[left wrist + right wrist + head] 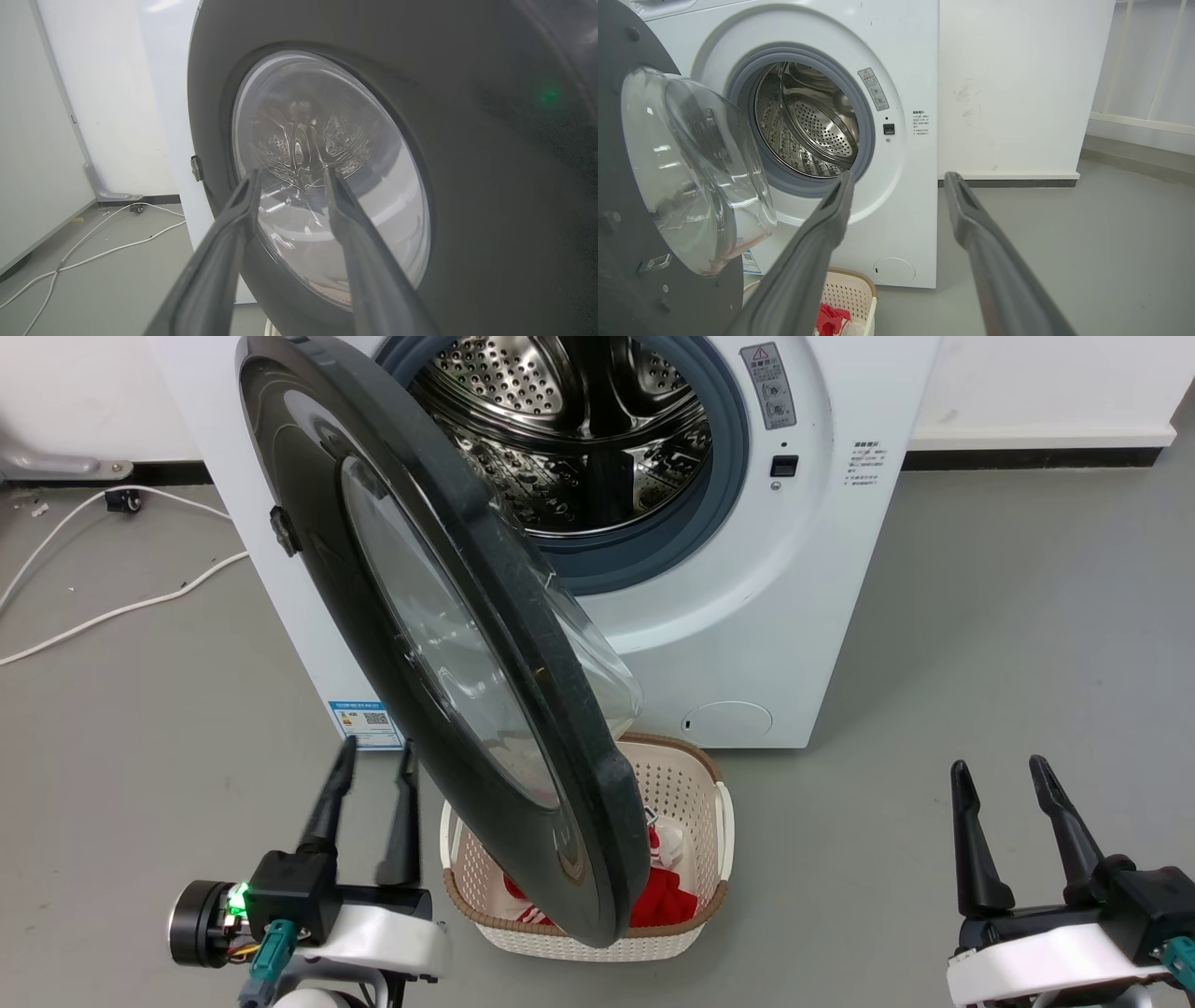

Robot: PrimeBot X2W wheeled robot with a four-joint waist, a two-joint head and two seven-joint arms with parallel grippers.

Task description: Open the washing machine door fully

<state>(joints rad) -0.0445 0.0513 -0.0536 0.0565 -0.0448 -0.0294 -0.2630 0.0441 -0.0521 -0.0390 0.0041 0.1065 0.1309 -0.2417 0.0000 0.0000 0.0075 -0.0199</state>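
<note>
- Head view: the washing machine door (448,644) stands about half-swung from the washing machine (803,569), hinged at its left, above the laundry basket (691,784). The left claw (378,747), released and empty, sits just beside the door's outer face. The right claw (999,765), also released and empty, is well apart.
- Left wrist view: the left claw (292,172) is spread and aimed at the door's glass (327,140); contact cannot be told.
- Right wrist view: the right claw (900,176) is spread before the drum (808,126). Judged best: a steady push on the door's inner rim along the hinge arc, with the left arm clear of the swing.

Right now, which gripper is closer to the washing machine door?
The left gripper, pointing at the outer face of the washing machine door; the right gripper sits far to the side.
</note>
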